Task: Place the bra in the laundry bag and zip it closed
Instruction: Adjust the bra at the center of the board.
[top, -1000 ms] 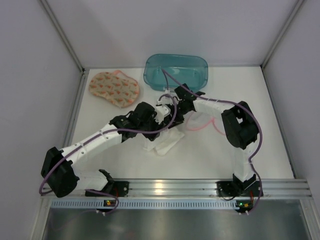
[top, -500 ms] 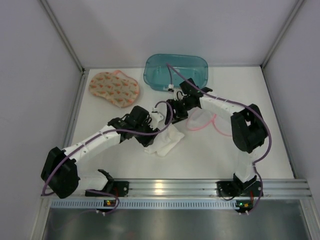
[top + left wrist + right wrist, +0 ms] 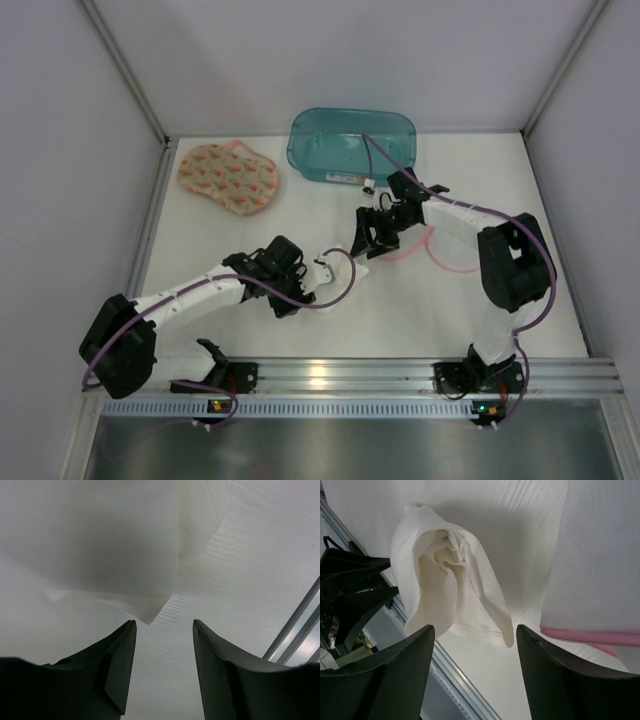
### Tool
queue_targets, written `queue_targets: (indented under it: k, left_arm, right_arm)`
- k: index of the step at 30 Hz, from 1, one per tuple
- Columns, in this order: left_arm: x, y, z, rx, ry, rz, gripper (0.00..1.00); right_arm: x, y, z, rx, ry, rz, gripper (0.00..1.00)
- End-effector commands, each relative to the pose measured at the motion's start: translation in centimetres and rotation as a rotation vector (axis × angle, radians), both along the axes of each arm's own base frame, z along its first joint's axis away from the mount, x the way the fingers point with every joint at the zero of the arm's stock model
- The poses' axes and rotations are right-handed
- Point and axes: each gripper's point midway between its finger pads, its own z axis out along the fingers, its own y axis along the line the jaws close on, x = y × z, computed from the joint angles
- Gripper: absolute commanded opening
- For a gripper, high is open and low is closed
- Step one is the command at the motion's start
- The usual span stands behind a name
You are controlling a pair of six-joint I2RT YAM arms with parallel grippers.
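L gripper (image 3: 164,622): fingers spread, nothing btwn them.
Bra: crumpled white padded bra (image 3: 445,585) on white table (image 3: 400,310), just beyond L tips, apart from R tips.
R gripper (image 3: 474,630): fingers spread, empty.
Bag: white mesh laundry bag w/ pink trim (image 3: 600,555), beside bra.

Lying loose on the worktop (image 3: 250,300), well out from the teal tub (image 3: 352,145): a white bra (image 3: 447,580) curling in on itself, cups folding together into a hollow shell, one smooth edge hanging open. Resting nearer the tub, and keeping just apart from the bra: the laundry bag (image 3: 600,545), spreading flat, white ribbed cloth with a pink trim running along its edge. Not showing whether the zip is standing open.
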Motion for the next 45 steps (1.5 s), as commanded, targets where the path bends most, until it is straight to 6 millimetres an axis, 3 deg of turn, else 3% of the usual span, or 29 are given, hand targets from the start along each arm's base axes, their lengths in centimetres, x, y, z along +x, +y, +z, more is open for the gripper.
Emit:
queue_targets:
  k: [1,6,10,11,14,21,24,29,33,34,37,38,40,41,45]
  left_arm:
    - [0.7,0.0,-0.7,0.017,-0.05,-0.065,0.55]
    - [1.1,-0.3,-1.7,0.038,-0.054,-0.091,0.49]
    - [1.0,-1.1,-1.8,0.011,-0.034,-0.104,0.34]
    - [0.9,-1.3,-1.8,0.003,-0.028,-0.104,0.2]
    - [1.3,-2.3,0.4,-0.067,-0.066,-0.102,0.0]
    - [2.5,-4.9,7.0,-0.227,-0.142,-0.077,0.0]
    - [1.6,-5.8,8.3,-0.284,-0.114,-0.106,0.0]
    - [-1.0,-5.8,6.4,-0.268,-0.046,-0.187,0.0]
    - [-2.5,-4.2,3.7,-0.21,-0.035,-0.247,0.0]
    - [-2.9,-3.8,2.8,-0.179,-0.031,-0.26,0.06]
    - [-2.3,-3.7,2.8,-0.147,-0.041,-0.209,0.46]
    - [-1.7,-4.1,3.7,-0.16,-0.065,-0.189,0.6]
    - [-0.7,-4.6,5.3,-0.185,-0.109,-0.145,0.63]
    - [0.3,-5.3,7.2,-0.227,-0.161,-0.124,0.83]
    - [2.5,-5.9,9.2,-0.202,-0.283,-0.01,0.92]
  right_arm:
    - [0.6,0.9,0.6,0.059,-0.053,0.029,0.65]
    - [0.2,0.9,-0.9,0.042,-0.032,0.044,0.61]
    - [-0.5,0.9,-2.2,0.035,0.007,0.052,0.46]
    - [-0.7,1.0,-2.4,0.036,0.013,0.059,0.42]
    - [-1.0,1.1,-2.9,0.034,0.026,0.069,0.31]
    - [-1.6,1.3,-3.5,0.048,0.069,0.066,0.1]
    - [-1.6,1.6,-3.5,0.058,0.075,0.06,0.08]
    - [-1.4,1.8,-3.2,0.067,0.071,0.056,0.07]
    - [-1.7,1.6,-3.3,0.064,0.075,0.057,0.05]
    - [-1.8,1.5,-3.3,0.063,0.076,0.056,0.05]
    - [-2.0,1.5,-3.5,0.062,0.084,0.059,0.05]
    - [-2.0,1.4,-3.6,0.06,0.088,0.056,0.04]
    - [-2.1,1.4,-3.7,0.061,0.092,0.055,0.03]
    - [-2.1,1.4,-3.7,0.063,0.094,0.054,0.02]
    - [-2.6,1.6,-4.3,0.068,0.129,0.053,0.0]
